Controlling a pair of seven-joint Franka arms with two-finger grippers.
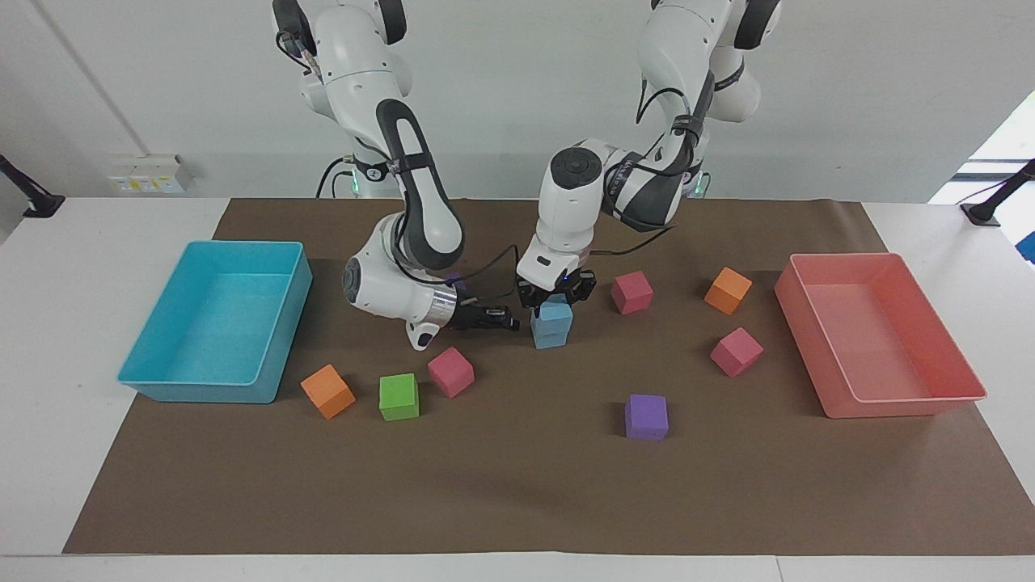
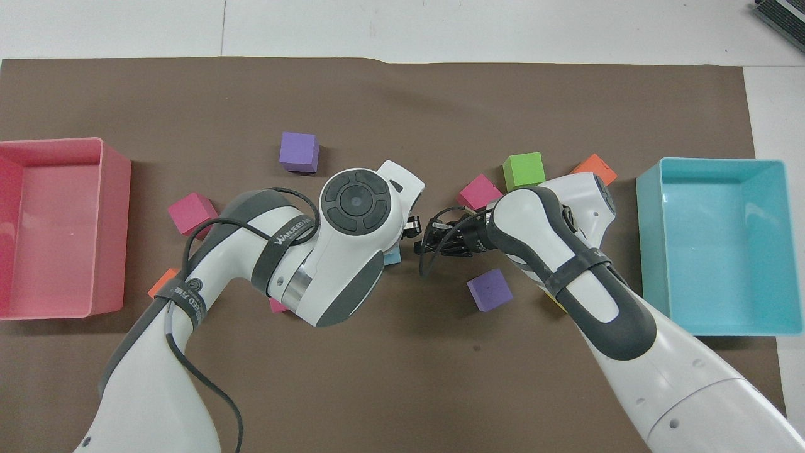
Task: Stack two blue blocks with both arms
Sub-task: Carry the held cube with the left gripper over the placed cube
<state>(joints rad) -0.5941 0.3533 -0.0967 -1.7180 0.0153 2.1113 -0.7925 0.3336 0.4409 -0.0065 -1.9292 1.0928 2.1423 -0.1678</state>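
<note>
Two blue blocks are one above the other near the middle of the brown paper on the desk: the upper blue block is held just above the lower blue block, edges nearly flush. The left hand is down on the upper block, fingers closed against its sides. Only the facing view shows both blocks; from overhead the left arm's wrist covers them, leaving a sliver of blue at its edge. The right hand lies level just beside the lower block, toward the right arm's end; whether its fingers are open I cannot tell. The overhead view shows a purple block nearer to the robots than the right hand, mostly hidden in the facing view. Farther from the robots lie a pink block, a green block and an orange block.
</note>
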